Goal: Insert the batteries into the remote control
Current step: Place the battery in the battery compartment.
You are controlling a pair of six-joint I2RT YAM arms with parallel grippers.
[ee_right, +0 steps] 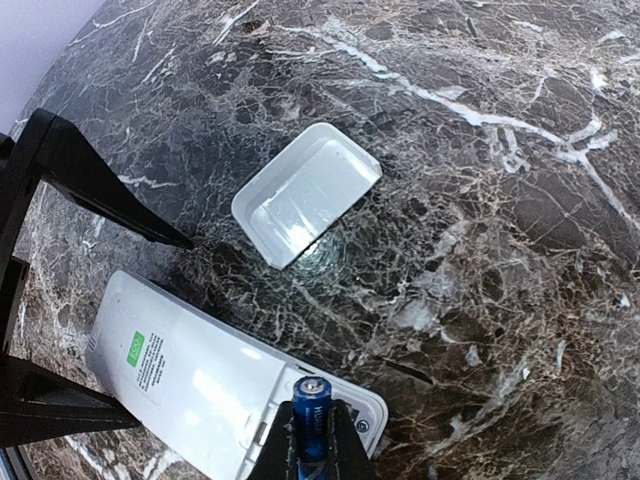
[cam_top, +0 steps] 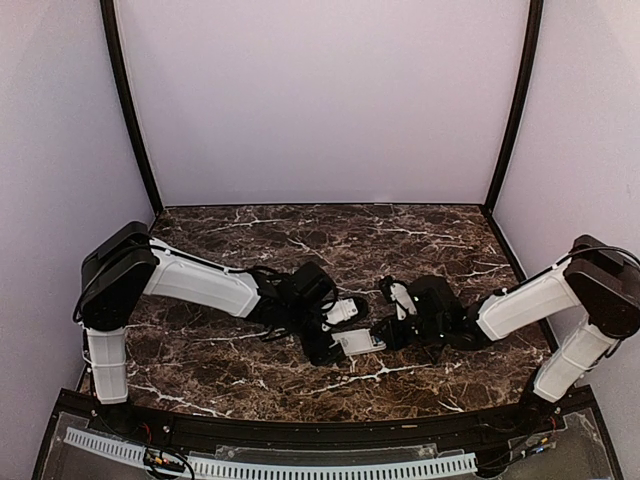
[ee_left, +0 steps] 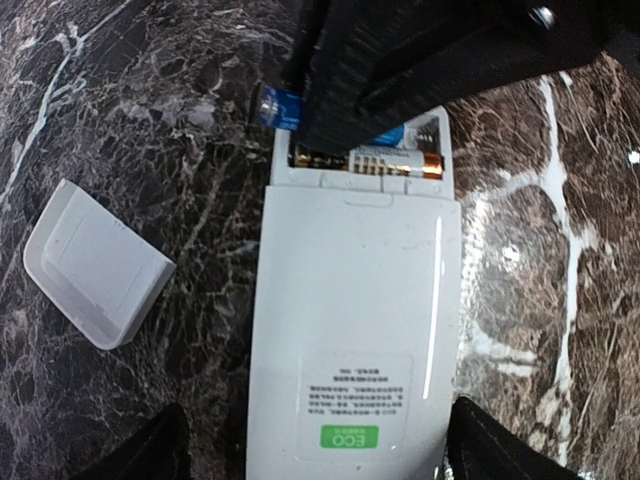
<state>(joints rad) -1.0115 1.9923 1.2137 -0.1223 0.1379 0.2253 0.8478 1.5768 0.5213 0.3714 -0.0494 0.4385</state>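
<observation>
The remote control [ee_left: 355, 300] lies face down on the marble table, its plain white back with a green sticker up and its battery bay open at the far end. One battery [ee_left: 395, 163] lies in the bay. My right gripper [ee_right: 310, 425] is shut on a blue battery [ee_right: 312, 405] and holds it tilted over the bay; the blue end also shows in the left wrist view [ee_left: 278, 106]. My left gripper [ee_left: 320, 445] is open and straddles the remote's near end: one finger is at its edge, the other stands apart. In the top view both grippers meet at the remote [cam_top: 360, 343].
The loose white cover piece [ee_right: 305, 190] lies hollow side up on the table just beyond the remote; it also shows in the left wrist view [ee_left: 95, 265] and top view [cam_top: 342, 311]. Dark marble table [cam_top: 300, 240] is walled on three sides.
</observation>
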